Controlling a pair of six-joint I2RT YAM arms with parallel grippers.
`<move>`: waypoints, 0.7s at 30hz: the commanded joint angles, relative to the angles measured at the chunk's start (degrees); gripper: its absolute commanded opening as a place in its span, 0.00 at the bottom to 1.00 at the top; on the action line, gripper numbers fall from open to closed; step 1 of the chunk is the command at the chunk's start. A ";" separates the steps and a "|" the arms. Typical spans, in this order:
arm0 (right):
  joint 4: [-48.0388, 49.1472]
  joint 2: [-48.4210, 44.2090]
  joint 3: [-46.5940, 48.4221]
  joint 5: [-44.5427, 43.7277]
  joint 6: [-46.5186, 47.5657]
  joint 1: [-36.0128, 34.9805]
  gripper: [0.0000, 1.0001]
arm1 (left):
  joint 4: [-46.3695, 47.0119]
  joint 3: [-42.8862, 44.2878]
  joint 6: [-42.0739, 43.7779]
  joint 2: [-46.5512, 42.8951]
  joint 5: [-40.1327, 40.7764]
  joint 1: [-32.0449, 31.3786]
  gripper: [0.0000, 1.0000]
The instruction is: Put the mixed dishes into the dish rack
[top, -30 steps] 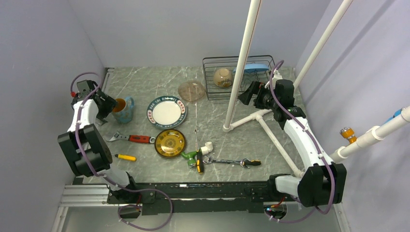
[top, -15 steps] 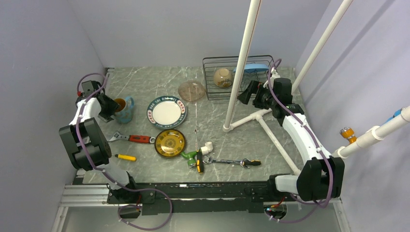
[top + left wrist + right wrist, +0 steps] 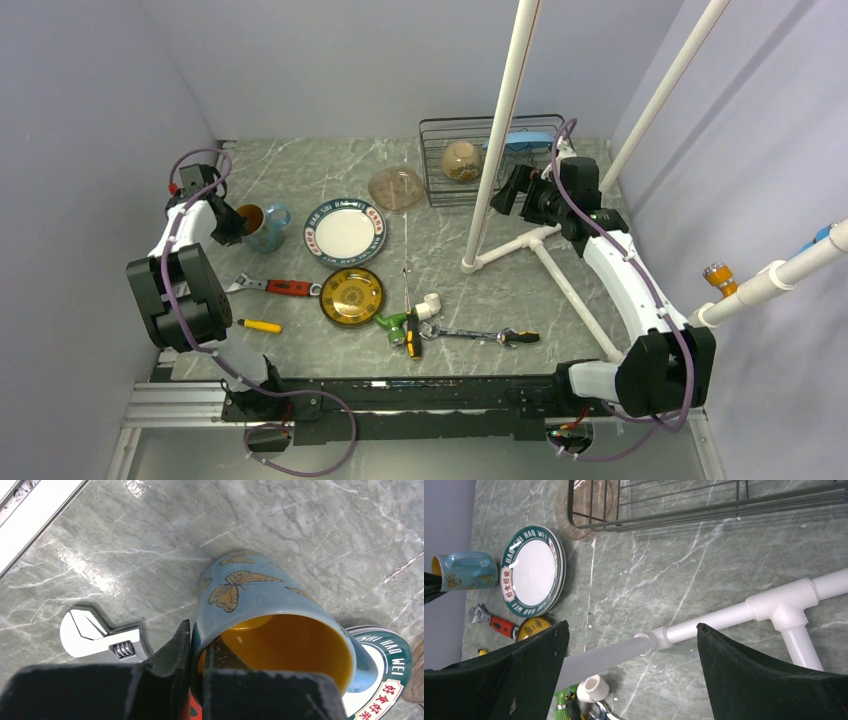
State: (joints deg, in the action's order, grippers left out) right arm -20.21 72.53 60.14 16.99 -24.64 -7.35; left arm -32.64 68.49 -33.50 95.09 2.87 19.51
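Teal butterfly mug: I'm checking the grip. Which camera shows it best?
Left wrist view: the teal ceramic mug with orange butterflies fills the frame, with the left gripper clamped across its rim. The top view shows it small; the right wrist view shows it small too, at the left edge.

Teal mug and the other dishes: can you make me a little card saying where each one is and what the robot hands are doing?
Teal mug: rim pinched by the left gripper, one finger inside, one outside
Right gripper: open, holding nothing
Dish rack: holds the light-blue plate and a beige bowl
Green-rimmed plate: flat on the table
Yellow-centred plate: flat on the table
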 commanded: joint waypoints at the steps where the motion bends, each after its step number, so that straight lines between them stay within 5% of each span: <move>1: -3.71 0.68 4.57 -4.38 0.75 -1.04 1.00 | 1.44 1.70 0.37 -4.57 -0.25 -0.54 0.00; 11: -11.38 4.58 9.39 -9.79 -5.33 -1.39 1.00 | 12.52 -4.46 3.91 -17.66 -6.79 -1.27 0.00; 21: -6.36 5.68 10.23 4.64 -10.61 0.15 1.00 | 35.15 -7.39 4.34 -24.04 -17.42 -14.53 0.00</move>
State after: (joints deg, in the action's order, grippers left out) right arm -29.85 77.80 67.13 15.66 -30.89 -7.31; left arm -16.38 58.30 -28.86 73.28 -7.57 11.94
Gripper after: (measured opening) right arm 0.994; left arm 0.111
